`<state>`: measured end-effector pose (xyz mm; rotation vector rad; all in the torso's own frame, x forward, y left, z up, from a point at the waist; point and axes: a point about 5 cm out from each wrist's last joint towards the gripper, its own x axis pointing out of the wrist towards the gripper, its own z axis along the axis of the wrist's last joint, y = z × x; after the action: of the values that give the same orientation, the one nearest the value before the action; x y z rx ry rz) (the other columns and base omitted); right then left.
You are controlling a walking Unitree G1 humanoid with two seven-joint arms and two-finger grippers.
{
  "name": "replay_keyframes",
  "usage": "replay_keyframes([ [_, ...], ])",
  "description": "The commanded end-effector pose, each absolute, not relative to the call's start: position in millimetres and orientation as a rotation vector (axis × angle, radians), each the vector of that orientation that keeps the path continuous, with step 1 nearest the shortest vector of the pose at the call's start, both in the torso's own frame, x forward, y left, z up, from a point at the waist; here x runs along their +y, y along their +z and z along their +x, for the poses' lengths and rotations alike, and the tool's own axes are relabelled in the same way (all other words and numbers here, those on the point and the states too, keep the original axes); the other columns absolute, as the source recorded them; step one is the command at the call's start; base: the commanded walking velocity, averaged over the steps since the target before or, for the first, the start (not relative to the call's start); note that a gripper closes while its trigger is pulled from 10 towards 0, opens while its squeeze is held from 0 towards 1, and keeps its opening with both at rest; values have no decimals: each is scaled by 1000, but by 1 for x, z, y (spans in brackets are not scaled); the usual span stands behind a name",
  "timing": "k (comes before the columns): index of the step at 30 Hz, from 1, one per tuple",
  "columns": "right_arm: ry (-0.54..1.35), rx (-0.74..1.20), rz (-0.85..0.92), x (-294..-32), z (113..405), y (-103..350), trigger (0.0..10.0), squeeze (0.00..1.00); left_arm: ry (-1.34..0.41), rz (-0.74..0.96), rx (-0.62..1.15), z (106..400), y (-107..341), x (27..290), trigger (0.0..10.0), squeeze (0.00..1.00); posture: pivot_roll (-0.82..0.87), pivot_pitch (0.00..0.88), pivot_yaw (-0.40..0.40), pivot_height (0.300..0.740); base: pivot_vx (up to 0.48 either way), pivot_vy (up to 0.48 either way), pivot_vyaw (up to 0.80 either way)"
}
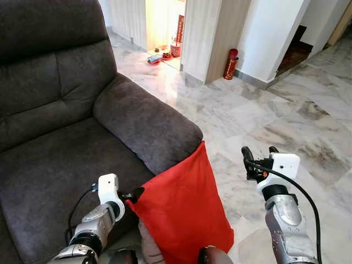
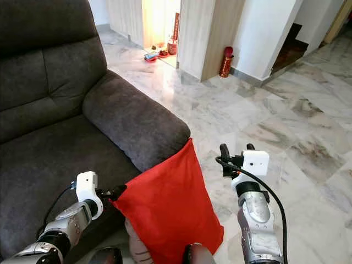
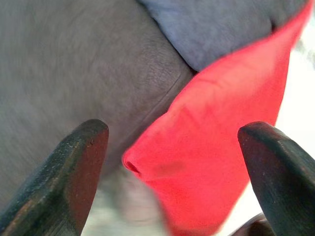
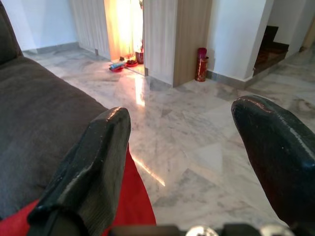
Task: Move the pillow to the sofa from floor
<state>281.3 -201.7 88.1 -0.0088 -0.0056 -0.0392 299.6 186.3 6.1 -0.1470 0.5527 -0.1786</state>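
- the pillow [image 1: 184, 212] is the landmark: a red, flat cushion standing on edge on the marble floor [image 1: 286, 121], its upper corner leaning against the front end of the sofa's armrest [image 1: 146, 124]. it is not yet on the sofa [image 1: 49, 165].
- its long axis runs slantwise, from the low corner on the left gripper's side up to the high corner touching the armrest.
- the left gripper [image 1: 133, 195] sits right at the pillow's near left corner. in the left wrist view the two fingers [image 3: 74, 167] stand spread wide apart with the red corner [image 3: 147, 164] lying between them, ahead of the tips; nothing is pinched yet, so the fingers are released.
- the right gripper [image 1: 257, 155] hangs on the pillow's far side from the sofa, near it but apart, about level with its upper corner. its fingers [image 4: 93, 162] are parted and hold nothing; the wrist view looks past them over the floor, with the red cloth low and to the sofa side.
- judgement: the left arm is plainly the nearer one. the coming move turns on that corner lying between the left fingers; a short push forward and a squeeze would take it.
- the sofa seat lies beyond the pillow's left side, past the armrest, so a lift would have to go up and toward the left arm.
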Motion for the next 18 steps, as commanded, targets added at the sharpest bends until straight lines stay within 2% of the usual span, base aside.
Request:
replay_keyframes([
  [1, -41, -22, -14, -205, 281, 94, 10000, 0, -202, -99, 567, 293, 1, 190, 10000, 0, -100, 0, -96, 637, 0, 0, 0],
  [4, -35, -22, -14, -204, 280, 95, 10000, 0, -218, -24, 559, 289, -1, 197, 10000, 0, -105, 0, -98, 637, 0, 0, 0],
  [9, -23, -24, -22, -206, 278, 97, 10000, 0, -224, -1, 555, 284, -4, 201, 10000, 0, -115, 0, -110, 637, 0, 0, 0],
  [18, -15, -15, -53, -216, 267, 104, 10000, 0, -222, -55, 544, 283, -6, 201, 10000, 0, -167, 0, -155, 637, 0, 0, 0],
])
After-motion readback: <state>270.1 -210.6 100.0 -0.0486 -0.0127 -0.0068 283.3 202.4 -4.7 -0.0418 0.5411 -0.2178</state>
